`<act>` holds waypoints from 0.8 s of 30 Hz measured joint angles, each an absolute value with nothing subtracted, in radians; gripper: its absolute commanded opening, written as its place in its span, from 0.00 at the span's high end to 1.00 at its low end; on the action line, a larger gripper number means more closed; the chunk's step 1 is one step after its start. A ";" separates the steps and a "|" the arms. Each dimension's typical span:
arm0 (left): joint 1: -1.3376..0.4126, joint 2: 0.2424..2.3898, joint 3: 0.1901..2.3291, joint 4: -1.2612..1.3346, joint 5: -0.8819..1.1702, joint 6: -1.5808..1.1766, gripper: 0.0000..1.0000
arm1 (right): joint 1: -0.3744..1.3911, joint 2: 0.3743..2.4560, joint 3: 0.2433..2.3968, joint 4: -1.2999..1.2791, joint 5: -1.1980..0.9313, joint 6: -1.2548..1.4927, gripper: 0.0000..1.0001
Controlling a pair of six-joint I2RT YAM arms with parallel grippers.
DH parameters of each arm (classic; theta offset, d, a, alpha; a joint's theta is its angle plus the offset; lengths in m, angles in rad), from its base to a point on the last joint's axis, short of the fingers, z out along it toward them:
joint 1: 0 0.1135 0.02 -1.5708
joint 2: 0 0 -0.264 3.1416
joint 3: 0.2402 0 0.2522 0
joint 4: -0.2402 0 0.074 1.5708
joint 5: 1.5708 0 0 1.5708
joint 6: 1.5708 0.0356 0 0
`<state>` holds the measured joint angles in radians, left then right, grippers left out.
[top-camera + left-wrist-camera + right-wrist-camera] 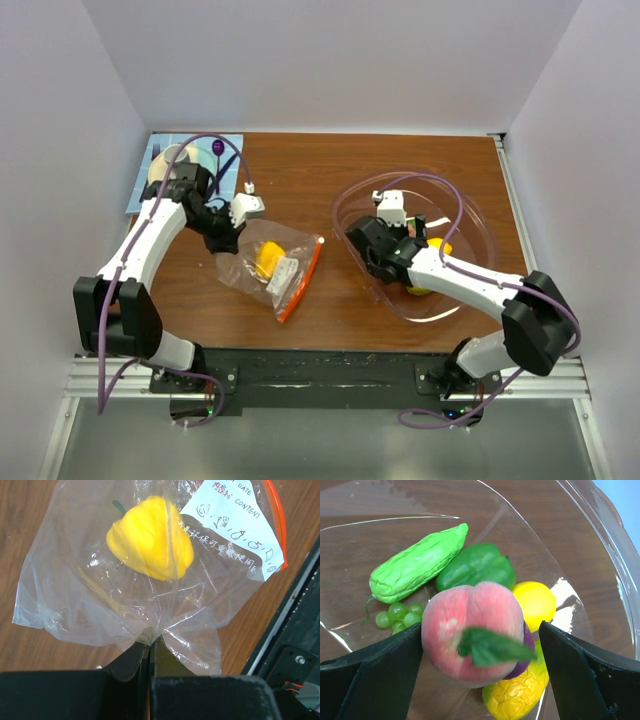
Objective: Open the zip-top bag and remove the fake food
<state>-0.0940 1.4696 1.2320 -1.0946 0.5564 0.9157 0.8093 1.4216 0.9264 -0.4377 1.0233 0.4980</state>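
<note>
The zip-top bag [270, 268] lies crumpled on the wooden table, its orange-red zip strip [300, 285] toward the bowl. My left gripper [225, 243] is shut on a bunched fold of the bag [100, 580], pinched at the fingertips [150, 642]. A yellow pepper [150, 537] of the fake food sits inside it. My right gripper [480, 630] hangs open over the clear bowl [480, 240]. Between its fingers is a pink peach [470, 630] with a blurred leaf; it touches the left finger, with a gap at the right one.
In the bowl [600, 540] lie a bumpy green gourd [417, 565], a green pepper [476, 565], a lemon [536, 604], green grapes [397, 616], a purple piece [526, 650] and a wrinkled yellow fruit [517, 695]. A blue mat [145, 185] lies at the far left.
</note>
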 measured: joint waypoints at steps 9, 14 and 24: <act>-0.097 1.457 1.407 -1.233 0.633 0.909 1.00 | 0.828 1.338 0.950 -0.453 1.039 0.496 0.01; -0.118 1.410 1.489 -1.259 0.682 0.891 1.00 | 0.915 1.318 0.950 -0.440 1.069 0.494 0.01; -0.128 1.404 1.262 -1.209 0.625 0.872 1.00 | 1.178 1.372 0.921 -0.329 1.050 0.444 0.01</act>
